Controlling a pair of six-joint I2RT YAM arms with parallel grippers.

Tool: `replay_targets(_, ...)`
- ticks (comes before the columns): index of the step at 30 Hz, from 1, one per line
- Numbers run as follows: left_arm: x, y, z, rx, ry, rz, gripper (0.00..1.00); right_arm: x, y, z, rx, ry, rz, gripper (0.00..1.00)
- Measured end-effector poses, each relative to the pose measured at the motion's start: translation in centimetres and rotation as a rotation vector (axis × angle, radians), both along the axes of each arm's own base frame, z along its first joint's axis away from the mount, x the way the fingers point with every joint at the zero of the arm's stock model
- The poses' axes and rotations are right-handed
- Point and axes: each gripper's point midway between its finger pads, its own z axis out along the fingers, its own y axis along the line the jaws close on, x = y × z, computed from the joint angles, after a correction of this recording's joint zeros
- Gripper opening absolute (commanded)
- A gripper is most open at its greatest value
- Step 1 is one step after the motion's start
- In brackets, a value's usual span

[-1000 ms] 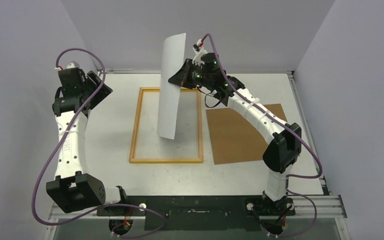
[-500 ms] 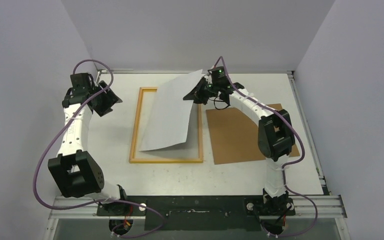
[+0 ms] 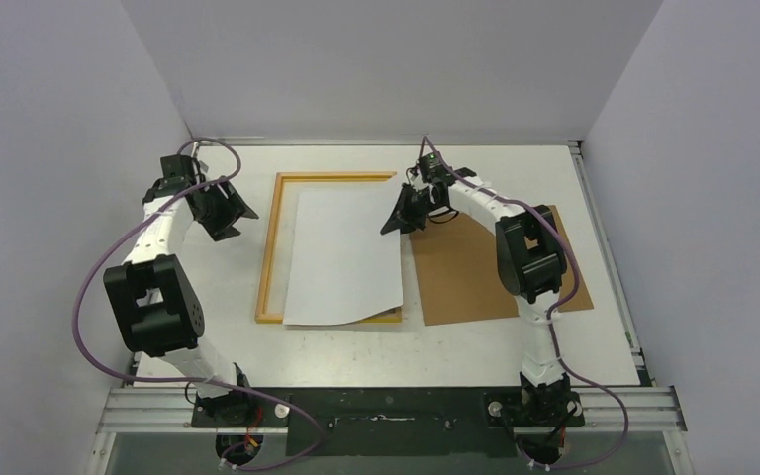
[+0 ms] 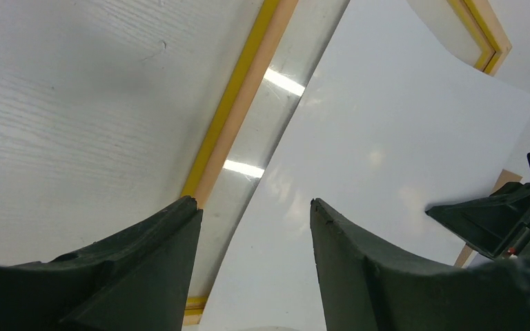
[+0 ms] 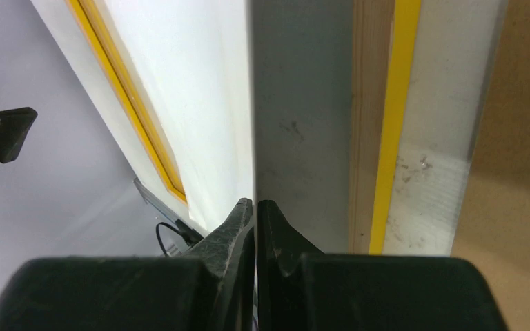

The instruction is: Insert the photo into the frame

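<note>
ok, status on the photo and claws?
Right claw shut on photo, right edge. Left claw open by frame, left rail. Photo white side up, overlapping frame's right rail, not seated. Nothing blocking.

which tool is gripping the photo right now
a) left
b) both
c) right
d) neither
C: the right tool is shut on the right edge of the photo, which lies white side up over the frame, while the left tool is open and holds nothing.
</note>
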Motion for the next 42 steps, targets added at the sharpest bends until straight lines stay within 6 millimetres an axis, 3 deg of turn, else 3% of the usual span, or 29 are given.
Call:
replay_targets(7, 0.8, -0.2, -3.4, -0.024, 0.053, -0.036, 0.57, 0.6, 0.2, -1.8, -0.018, -0.006, 0.039, 0.03)
replay_targets(13, 1.0, -0.4, -5.6, -0.049, 0.091, -0.055, 0.57, 1.4, 0.5, -1.6, -0.004, -0.053, 0.046, 0.01)
replay_targets(21, 1.2, -0.6, -7.2, -0.067, 0.117, -0.068, 0.50, 3.4, 1.8, -0.7, 0.041, -0.168, 0.043, 0.00)
replay_targets(29, 0.8, -1.2, -9.7, -0.098, 0.173, -0.088, 0.41, 3.4, 3.0, -0.2, 0.064, -0.206, 0.066, 0.00)
replay_targets(42, 0.6, -2.2, -11.2, -0.106, 0.209, -0.117, 0.36, 3.3, 4.3, -2.8, 0.055, -0.174, 0.088, 0.03)
